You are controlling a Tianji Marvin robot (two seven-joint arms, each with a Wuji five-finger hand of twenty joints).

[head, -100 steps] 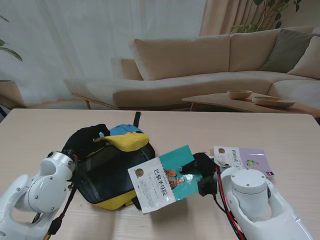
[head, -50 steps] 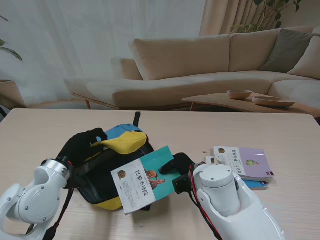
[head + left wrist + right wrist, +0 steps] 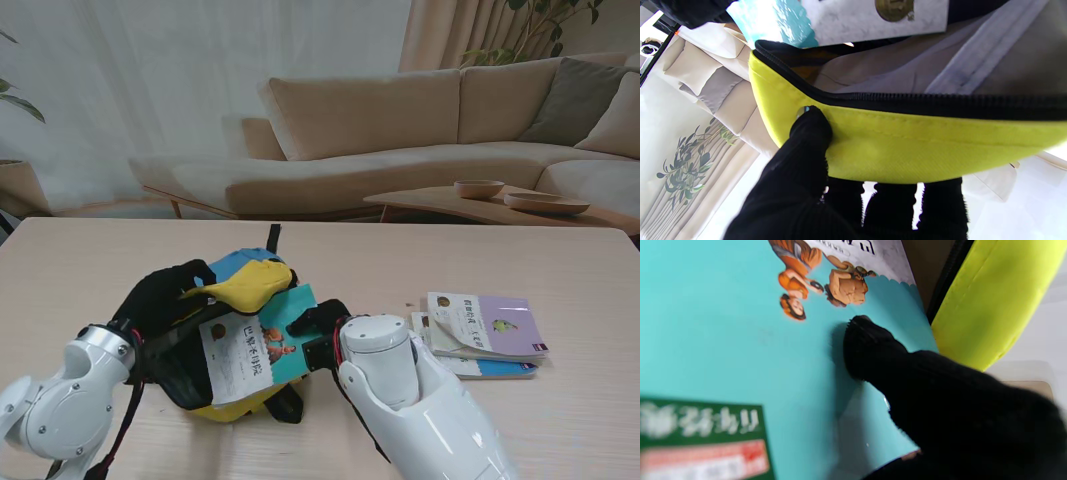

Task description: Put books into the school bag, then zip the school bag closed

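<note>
Nearest to me, the right hand (image 3: pixel 318 318) is gripping the teal-and-white book (image 3: pixel 252 345) by its teal edge, its black thumb (image 3: pixel 870 346) pressing flat on the cover while the other fingers are hidden behind the book. The book is lying at the hand's nine o'clock, tilted, with its white end sitting over the dark opening of the school bag (image 3: pixel 215 340), between the yellow flap and the bag's black body.

At about ten o'clock from the book, the left hand (image 3: pixel 165 292) is pinching the bag's yellow flap (image 3: pixel 907 146), thumb on one face and the remaining fingers on the other, holding it lifted so the black zipper (image 3: pixel 940 100) edge is standing clear of the grey lining.

Well apart, at three o'clock from the right hand, a small stack of books (image 3: pixel 485 335) with a lilac cover on top is resting flat on the tabletop (image 3: pixel 560 420).

Farther off, a beige sofa (image 3: pixel 400 130) is standing behind the tabletop.
</note>
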